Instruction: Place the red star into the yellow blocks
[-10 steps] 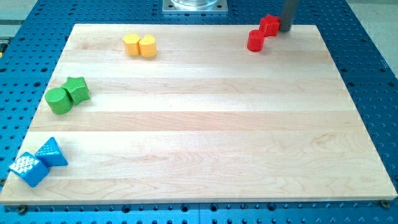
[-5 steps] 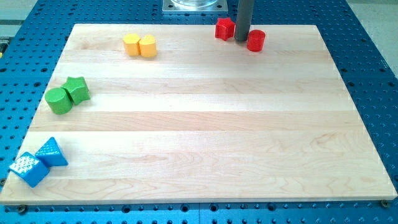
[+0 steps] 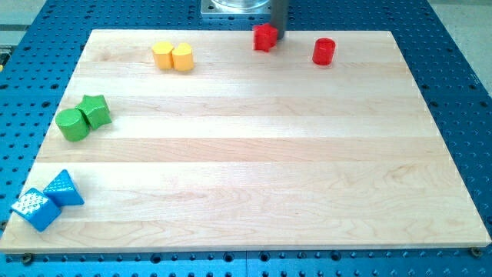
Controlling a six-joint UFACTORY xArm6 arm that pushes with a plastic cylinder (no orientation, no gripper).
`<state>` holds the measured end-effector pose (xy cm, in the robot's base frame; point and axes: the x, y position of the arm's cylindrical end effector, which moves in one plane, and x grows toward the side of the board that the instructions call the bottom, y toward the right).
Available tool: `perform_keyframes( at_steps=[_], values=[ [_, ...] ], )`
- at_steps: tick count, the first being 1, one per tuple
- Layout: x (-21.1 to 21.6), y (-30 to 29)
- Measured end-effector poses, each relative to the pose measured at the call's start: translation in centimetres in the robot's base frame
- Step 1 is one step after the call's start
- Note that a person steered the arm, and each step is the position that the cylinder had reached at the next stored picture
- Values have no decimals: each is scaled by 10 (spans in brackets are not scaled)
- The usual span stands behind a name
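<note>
My tip (image 3: 278, 37) touches the red star (image 3: 264, 37) on its right; it has no pincer. The yellow blocks (image 3: 172, 56) sit far left.

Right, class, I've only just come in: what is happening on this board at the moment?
A robot arm's rod is pushing blocks on a wooden board. My tip sits at the view's top, against the right side of the red star. The red cylinder lies apart, further right. The two yellow blocks sit together to the left of the star, with a clear gap between. Two green blocks and two blue blocks rest near the left edge.
</note>
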<state>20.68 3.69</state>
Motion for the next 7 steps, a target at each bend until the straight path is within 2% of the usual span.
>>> perform_keyframes(
  at_steps=[1, 2, 4, 7],
  values=[
    [27, -52],
    [29, -24],
    [66, -43],
    [52, -81]
  ],
)
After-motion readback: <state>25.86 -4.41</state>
